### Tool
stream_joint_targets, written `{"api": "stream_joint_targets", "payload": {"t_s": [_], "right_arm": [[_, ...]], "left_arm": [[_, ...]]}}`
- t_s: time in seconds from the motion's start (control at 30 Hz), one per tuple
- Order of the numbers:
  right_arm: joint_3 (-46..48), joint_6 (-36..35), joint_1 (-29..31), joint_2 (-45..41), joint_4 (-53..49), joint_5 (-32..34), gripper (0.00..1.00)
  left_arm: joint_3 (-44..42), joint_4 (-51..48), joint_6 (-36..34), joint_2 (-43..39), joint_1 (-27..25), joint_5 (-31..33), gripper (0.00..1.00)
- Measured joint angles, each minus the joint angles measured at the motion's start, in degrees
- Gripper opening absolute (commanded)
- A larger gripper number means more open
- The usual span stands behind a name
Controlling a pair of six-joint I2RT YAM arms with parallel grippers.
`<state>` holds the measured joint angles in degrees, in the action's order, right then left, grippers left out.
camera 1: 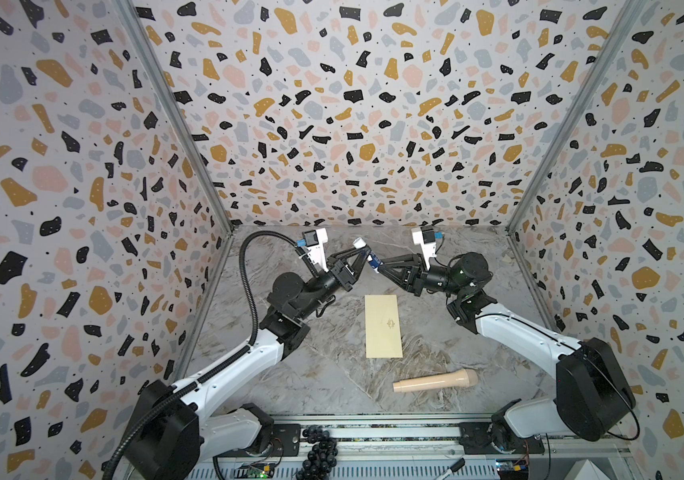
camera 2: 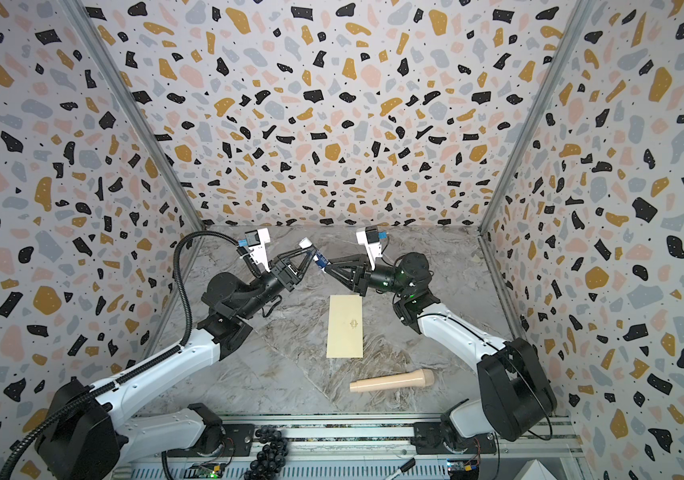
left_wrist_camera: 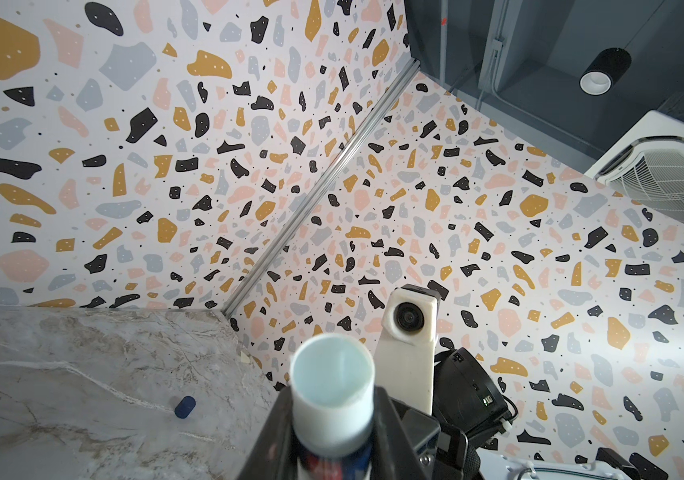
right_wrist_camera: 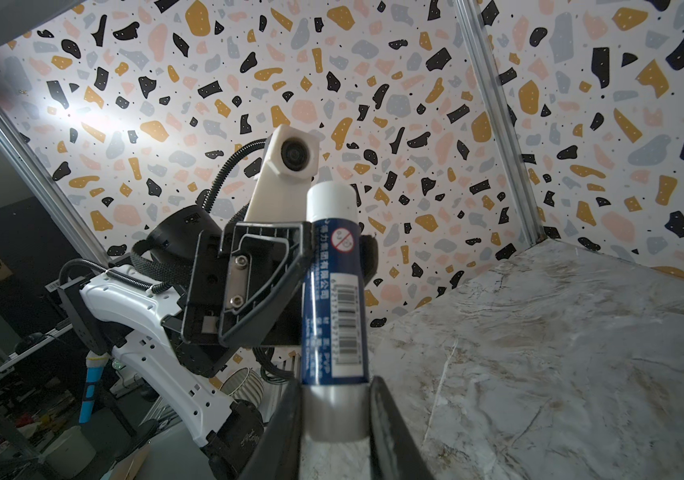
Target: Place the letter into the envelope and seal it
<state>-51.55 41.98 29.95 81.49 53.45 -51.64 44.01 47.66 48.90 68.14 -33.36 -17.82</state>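
Both arms reach toward mid-frame in both top views; the left pincer [camera 1: 366,250] and right pincer [camera 1: 379,266] meet tip to tip, each clamped on one glue stick [camera 1: 372,260].

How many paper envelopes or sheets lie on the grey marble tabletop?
1: a pale yellow, long rectangular paper envelope, flat in the middle of the grey marble tabletop. Another sheet may be hidden inside it.

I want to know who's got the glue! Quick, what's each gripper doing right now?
Left gripper: closed, holding the glue stick by its upper body.
Right gripper: looks closed on the same glue stick's grey base.
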Motion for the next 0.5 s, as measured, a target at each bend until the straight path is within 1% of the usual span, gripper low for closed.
{"api": "stream_joint_targets", "payload": {"t_s": [0.13, 0.27, 0.37, 0.43, 0.5], "right_arm": [[0.1, -0.4, 0.0, 0.0, -0.4, 0.6, 0.07], [0.1, -3.4, 0.5, -1.3, -4.2, 2.8, 0.01], [0.1, -7.9, 1.6, -3.6, -9.5, 6.6, 0.0], [0.0, -11.8, 2.9, -5.4, -13.7, 10.4, 0.0], [-0.2, -16.5, 5.0, -7.3, -18.4, 15.7, 0.0]], "left_arm": [[-0.1, -0.1, -0.1, 0.0, 0.0, 0.1, 0.0], [-0.2, -0.6, -0.3, 0.0, 0.0, 0.3, 0.0], [-0.2, -1.1, -0.8, 0.0, 0.0, 0.5, 0.0], [-0.2, -1.4, -1.3, 0.0, 0.0, 0.7, 0.0], [-0.2, -1.6, -1.7, 0.0, 0.0, 0.9, 0.0]]}}
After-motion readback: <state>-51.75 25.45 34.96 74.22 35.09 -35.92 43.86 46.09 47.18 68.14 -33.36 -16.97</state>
